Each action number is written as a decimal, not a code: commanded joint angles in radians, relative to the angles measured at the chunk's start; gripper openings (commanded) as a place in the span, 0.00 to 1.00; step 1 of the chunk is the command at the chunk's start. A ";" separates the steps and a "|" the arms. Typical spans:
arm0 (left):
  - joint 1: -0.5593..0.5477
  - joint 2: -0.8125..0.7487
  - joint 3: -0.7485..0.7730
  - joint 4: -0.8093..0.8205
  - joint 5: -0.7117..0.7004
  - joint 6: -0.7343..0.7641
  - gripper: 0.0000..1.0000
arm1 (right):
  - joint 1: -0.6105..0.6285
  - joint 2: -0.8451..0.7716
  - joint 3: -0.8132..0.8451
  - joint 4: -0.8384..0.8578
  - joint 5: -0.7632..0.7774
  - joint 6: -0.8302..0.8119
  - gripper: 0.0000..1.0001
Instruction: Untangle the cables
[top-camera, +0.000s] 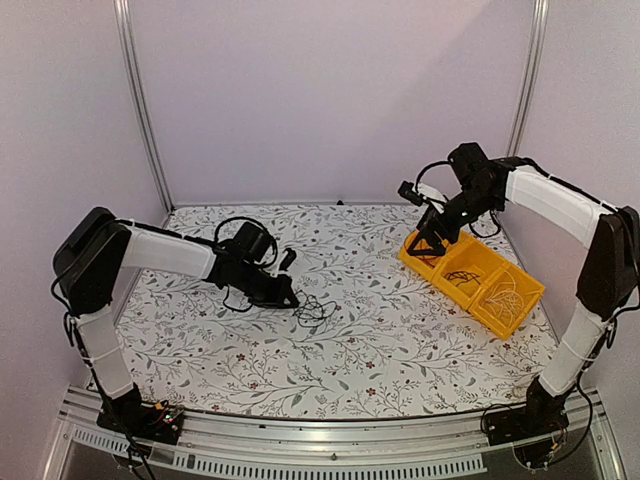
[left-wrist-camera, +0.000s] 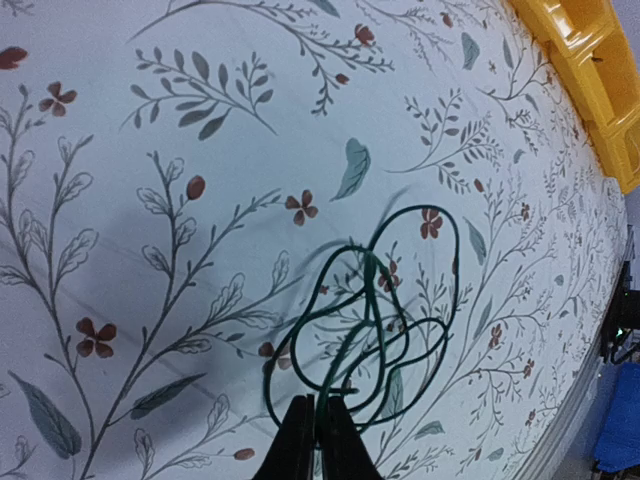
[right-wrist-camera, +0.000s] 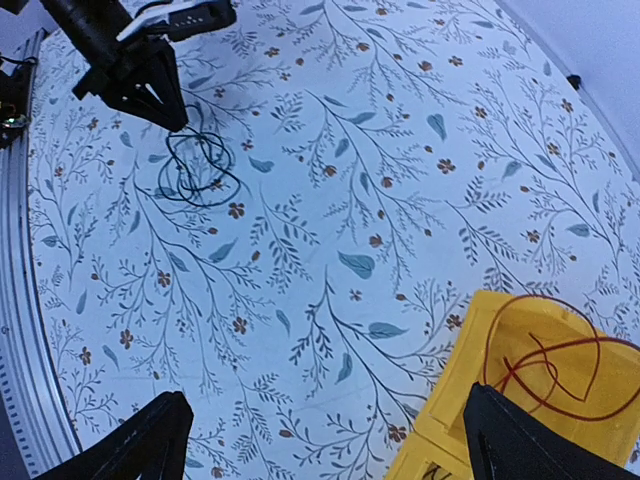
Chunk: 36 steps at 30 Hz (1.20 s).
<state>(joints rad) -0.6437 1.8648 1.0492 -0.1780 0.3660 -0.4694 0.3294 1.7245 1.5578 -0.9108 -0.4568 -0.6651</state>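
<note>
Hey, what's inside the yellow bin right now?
The yellow bin holds a red cable in its far compartment and whitish wires in the near one. The right end effector hangs over the far end, covering part of it from above.

The tablecloth (top-camera: 380, 340) is white with grey-green sprigs and rust-red flowers. There's a dark green cable (left-wrist-camera: 370, 330), a red cable (right-wrist-camera: 550, 360), a bright yellow bin (top-camera: 445, 290).

Open floral tabletop (top-camera: 380, 330) between the dark cable coil (top-camera: 313, 310) and the yellow bin (right-wrist-camera: 440, 445) at right
</note>
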 joint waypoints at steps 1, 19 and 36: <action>0.009 -0.056 0.029 0.035 0.016 0.018 0.00 | 0.060 0.101 0.058 0.002 -0.216 0.039 0.99; -0.052 -0.347 -0.079 0.207 -0.049 0.048 0.00 | 0.238 0.541 0.360 -0.004 -0.632 0.191 0.89; -0.079 -0.324 -0.053 0.140 -0.123 0.057 0.00 | 0.238 0.503 0.342 0.046 -0.629 0.286 0.00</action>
<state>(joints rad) -0.7116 1.5352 0.9821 0.0044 0.3065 -0.4217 0.5690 2.2616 1.8977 -0.8646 -1.1305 -0.3912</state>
